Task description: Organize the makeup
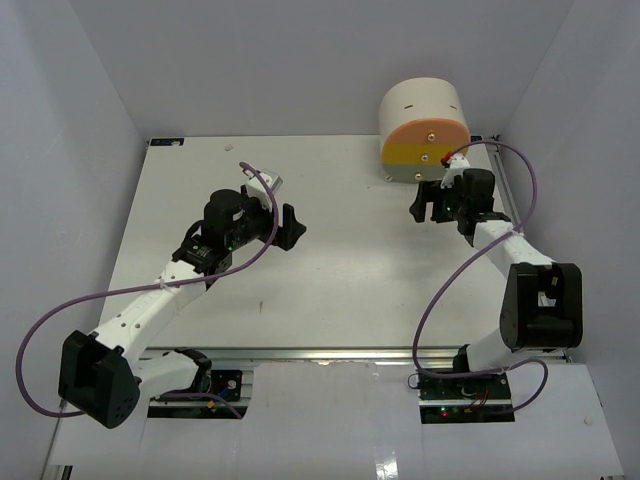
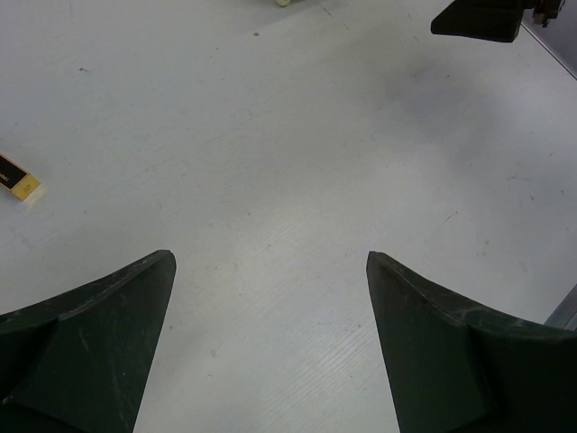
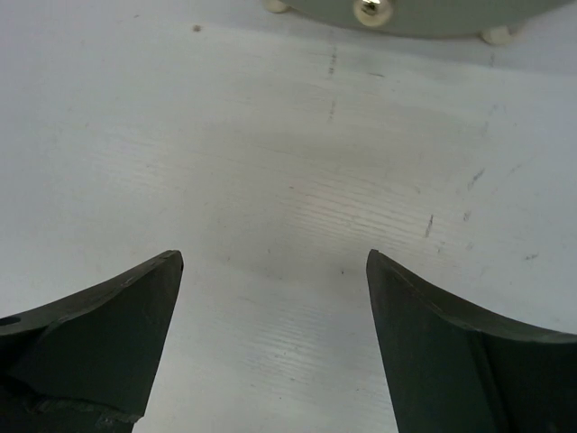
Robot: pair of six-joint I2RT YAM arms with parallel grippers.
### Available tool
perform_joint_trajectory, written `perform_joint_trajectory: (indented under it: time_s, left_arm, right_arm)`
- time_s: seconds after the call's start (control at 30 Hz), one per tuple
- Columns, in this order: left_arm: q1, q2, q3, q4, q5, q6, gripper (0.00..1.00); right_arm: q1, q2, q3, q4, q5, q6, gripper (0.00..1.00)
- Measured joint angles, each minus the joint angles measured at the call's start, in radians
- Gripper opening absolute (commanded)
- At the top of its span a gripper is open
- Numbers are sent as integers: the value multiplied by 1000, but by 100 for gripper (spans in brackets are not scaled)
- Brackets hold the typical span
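Left hand spread empty; lipstick tube lies apart at its view's left edge.

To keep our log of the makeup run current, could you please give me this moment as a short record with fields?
left gripper: open, empty, over bare table
right gripper: open, empty, pointed at the grey drawer
drawer unit: far right of the table; orange, yellow and grey fronts look shut
makeup in view: one small black-and-yellow item lying on the table, at the left edge of the left wrist view
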Motion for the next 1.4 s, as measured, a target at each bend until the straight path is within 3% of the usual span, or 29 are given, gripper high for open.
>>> perform_joint_trajectory:
  time_s: [0.17,0.3,0.37,0.57,0.73,1.03,1.4]
  left_arm:
    - [1,0,-5,-1,0,0,98]
    - [4,1,-6,-1,-5,1,98]
    - [7,1,-6,-1,-7,1,98]
    - [14,13,-6,-1,-19,2,98]
    - [26,32,-6,-2,-26,2,98]
    - [42,46,-6,-2,-27,2,98]
    - [55,63,-6,-2,-27,2,98]
  right_arm:
    - [-22,52,-71,176,62,229,66]
    - [-23,125,-74,334,62,347,61]
    - [-25,196,-42,390,52,410,48]
    - [-44,402,32,500,-22,574,58]
    - [-84,469,46,593,-64,680,60]
    - [-137,573,147,741,-129,852,58]
    - [-144,677,243,774,-180,961,51]
